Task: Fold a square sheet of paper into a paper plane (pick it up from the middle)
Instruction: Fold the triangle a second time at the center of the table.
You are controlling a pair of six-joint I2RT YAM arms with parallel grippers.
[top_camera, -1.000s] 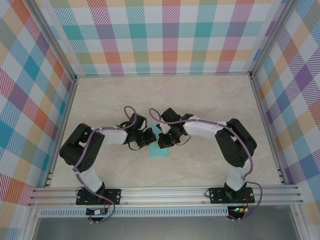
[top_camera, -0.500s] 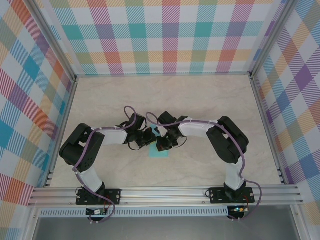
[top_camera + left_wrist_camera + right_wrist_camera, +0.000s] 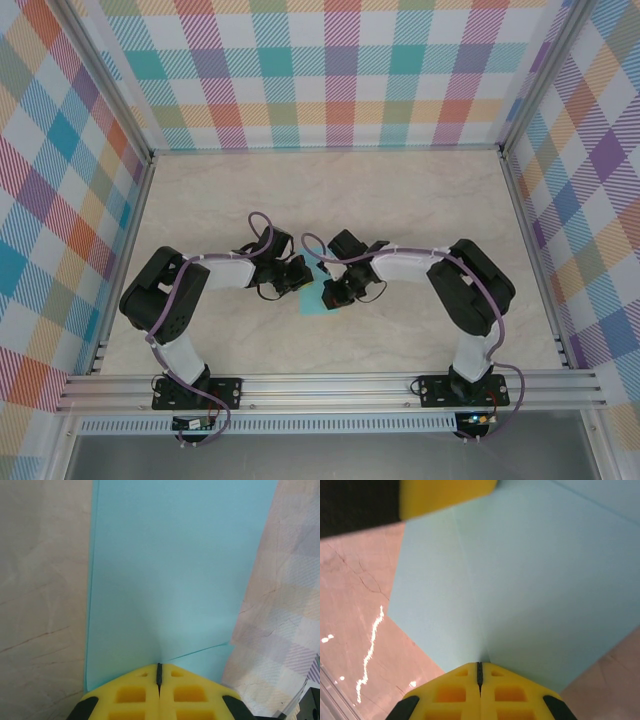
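The sheet of paper (image 3: 317, 302) lies in the middle of the table (image 3: 420, 200), its long axis running far to near. I have the left claw (image 3: 305, 278) and right claw (image 3: 330, 290) flanking it. Both are closed tight with their tips on it, equally near.

The table (image 3: 400, 200) has a pale top that looks like stone. One small blue-green sheet of paper (image 3: 314, 303) lies on it, halfway between the left and right edges, closer to the near edge.
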